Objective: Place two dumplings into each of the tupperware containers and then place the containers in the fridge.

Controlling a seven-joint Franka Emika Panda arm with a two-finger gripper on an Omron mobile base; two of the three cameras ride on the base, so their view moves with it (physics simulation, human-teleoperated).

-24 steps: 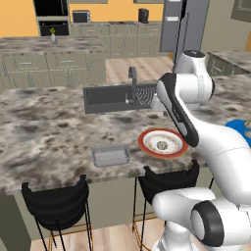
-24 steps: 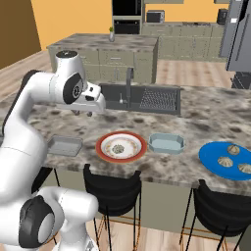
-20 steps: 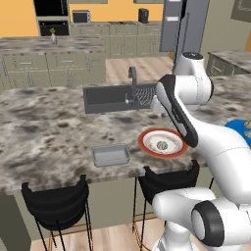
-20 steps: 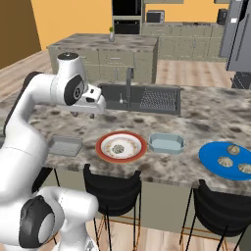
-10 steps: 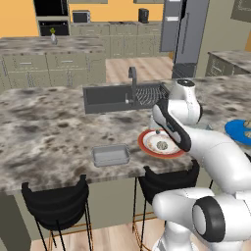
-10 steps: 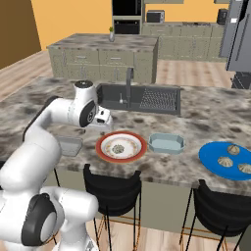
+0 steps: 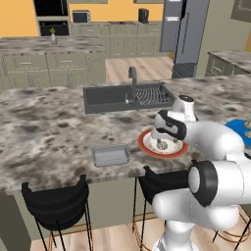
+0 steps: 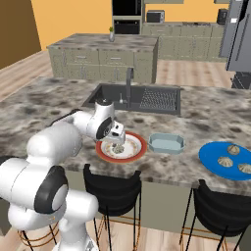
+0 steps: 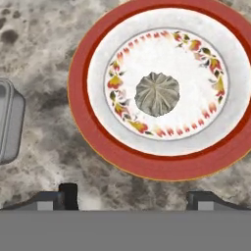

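**Arm lowered over the plated dumpling, jaws spread for the first pick**

Granite counter carrying the sink, with the steel fridge well apart at the back of the kitchen. Over the last second the white arm has folded down from a raised pose, so that its wrist now hangs low above the red-rimmed plate; in the same interval the claw has opened from partly closed to fully spread. This reads as the approach to a grasp: no dumpling has yet been moved. Two tupperware containers flank the plate, one to its left and one to its right, both apparently empty. A round blue dish farther right bears three more dumplings. The gripper points straight down, its two tips wide apart at the plate's near rim and holding nothing. The dumpling lies at the plate's centre, ahead of the fingertips, so the hand probably needs a small forward shift before descending.
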